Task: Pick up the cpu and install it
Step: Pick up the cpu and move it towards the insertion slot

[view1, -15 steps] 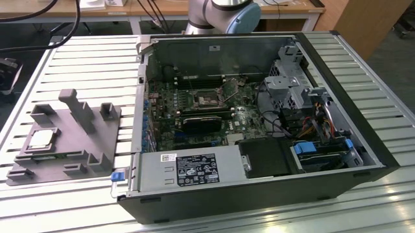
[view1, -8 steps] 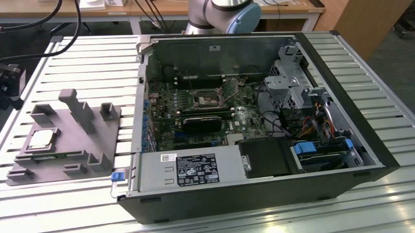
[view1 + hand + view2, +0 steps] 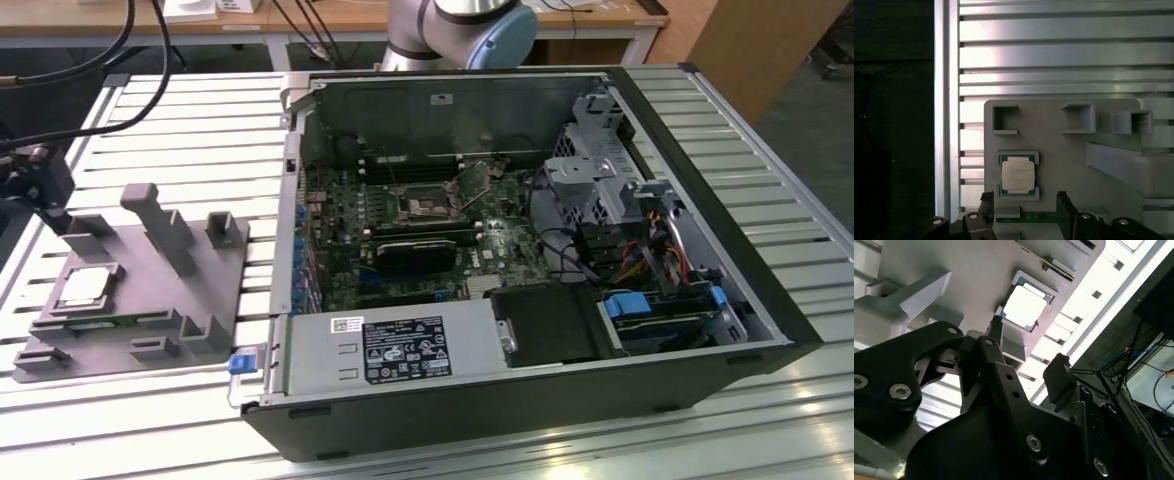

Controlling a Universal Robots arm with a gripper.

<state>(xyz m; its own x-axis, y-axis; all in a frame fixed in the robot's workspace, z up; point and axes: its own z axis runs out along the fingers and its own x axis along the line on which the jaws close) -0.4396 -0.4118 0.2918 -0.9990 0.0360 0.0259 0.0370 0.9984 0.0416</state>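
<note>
Starting at the exterior view's left, my gripper [image 3: 1024, 204] hangs over the grey fixture block [image 3: 147, 300] near that edge of the slatted table [image 3: 160, 420], its fingers spread and holding nothing. The cpu [image 3: 1018, 175] lies flat in a pocket by the block's edge, in line with the gap between the fingers and untouched. The motherboard socket [image 3: 424, 207] sits well apart to the right, inside the open computer case [image 3: 534, 400].
</note>
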